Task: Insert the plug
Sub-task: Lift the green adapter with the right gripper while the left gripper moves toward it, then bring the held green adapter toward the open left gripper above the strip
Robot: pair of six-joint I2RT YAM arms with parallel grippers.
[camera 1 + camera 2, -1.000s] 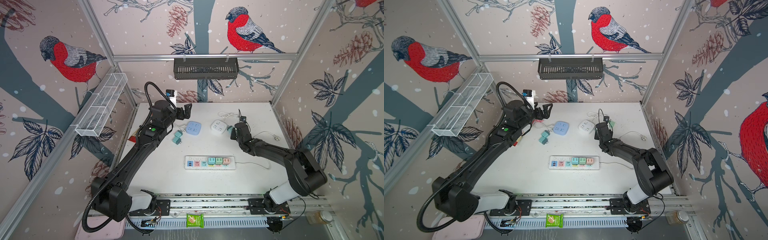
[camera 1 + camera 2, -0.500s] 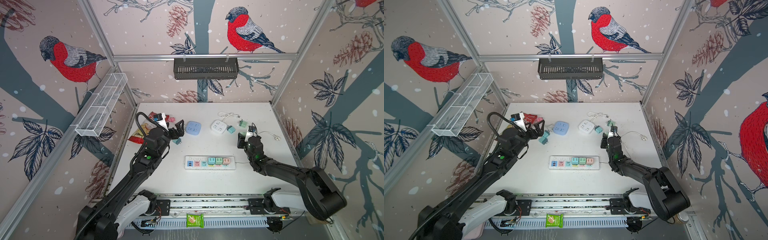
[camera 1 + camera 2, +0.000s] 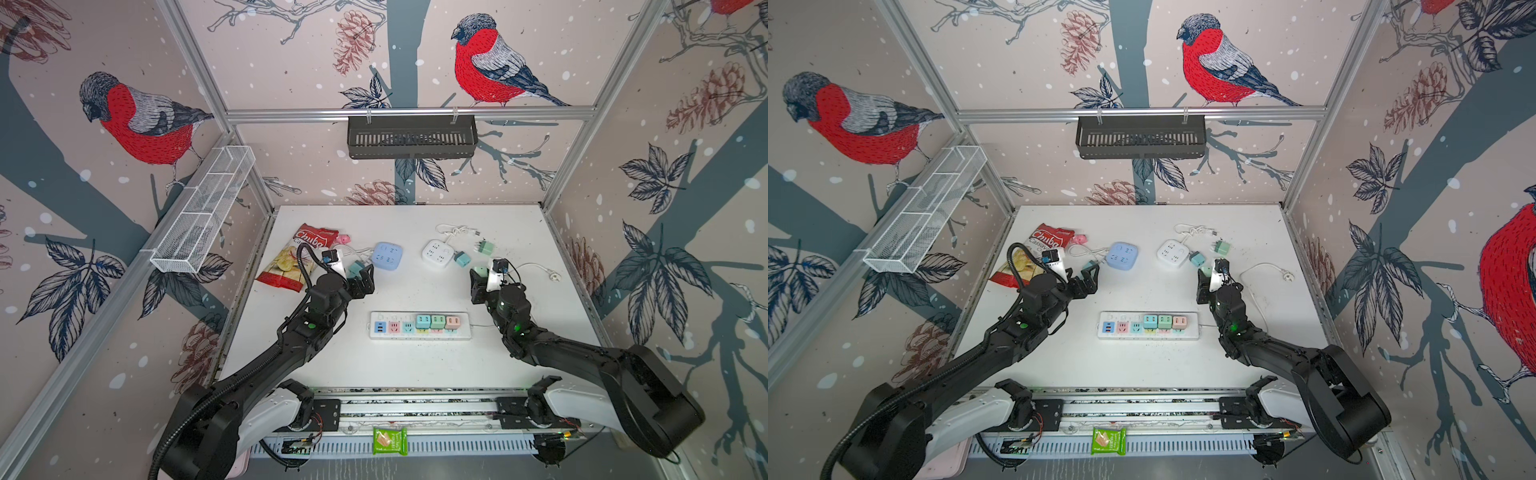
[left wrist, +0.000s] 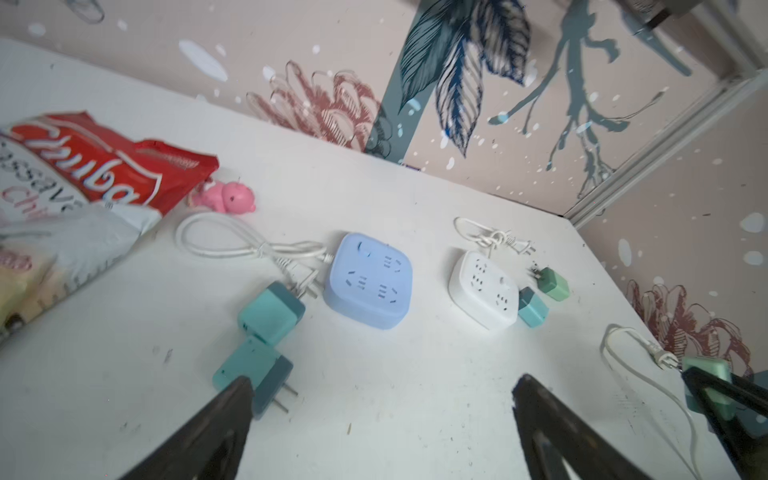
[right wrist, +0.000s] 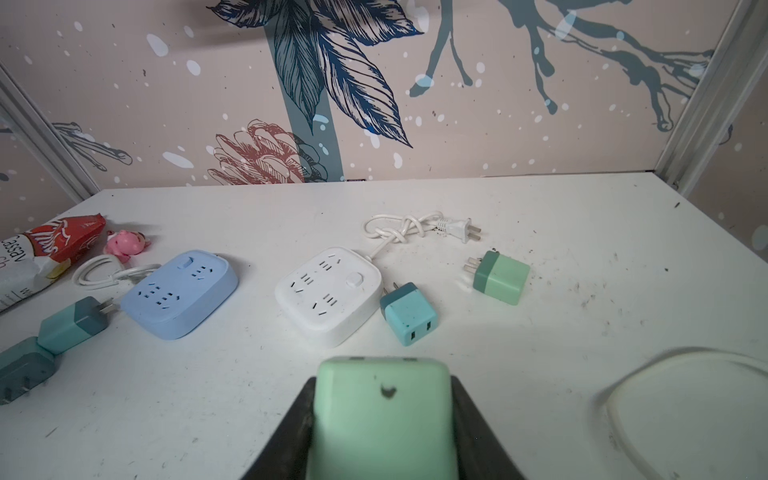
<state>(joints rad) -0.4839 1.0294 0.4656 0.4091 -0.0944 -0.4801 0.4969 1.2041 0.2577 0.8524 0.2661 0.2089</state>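
Snack packet: a green packet (image 3: 389, 441) lies at the bottom middle of both top views, in front of the metal rail (image 3: 415, 409).
Power strip: the long white power strip (image 3: 419, 336) lies flat on the table (image 3: 415, 374), a bit below the middle of both top views. Three plugs (image 3: 437, 321) stand in its right half; the holes in its left half are free.
Left gripper: the left gripper (image 3: 365, 279) is up and left of the strip. Its jaws are spread wide and hold nothing. A teal plug (image 4: 253, 372) lies just beside it, and a second teal plug (image 4: 271, 311) touches that one.
Right gripper: the right gripper (image 3: 478, 279) is up and right of the strip. It is squeezed tight on the light green plug (image 5: 382, 415) — the plug sits clamped in its jaws, apart from the strip.
Cord: a loose white cord (image 3: 552, 275) lies near the table's right edge.
Socket boxes: a blue socket box (image 3: 387, 255) and a white socket box (image 3: 437, 252) lie side by side farther back. A teal charger (image 3: 461, 258) touches the white one, and a green charger (image 3: 485, 248) lies near it.
Chip bag: a red chip bag (image 3: 297, 257) lies at the left edge, with a pink toy (image 3: 343, 238) by its far corner.
Walls: a black basket (image 3: 411, 137) hangs on the back wall — and a wire basket (image 3: 203, 208) on the left wall.
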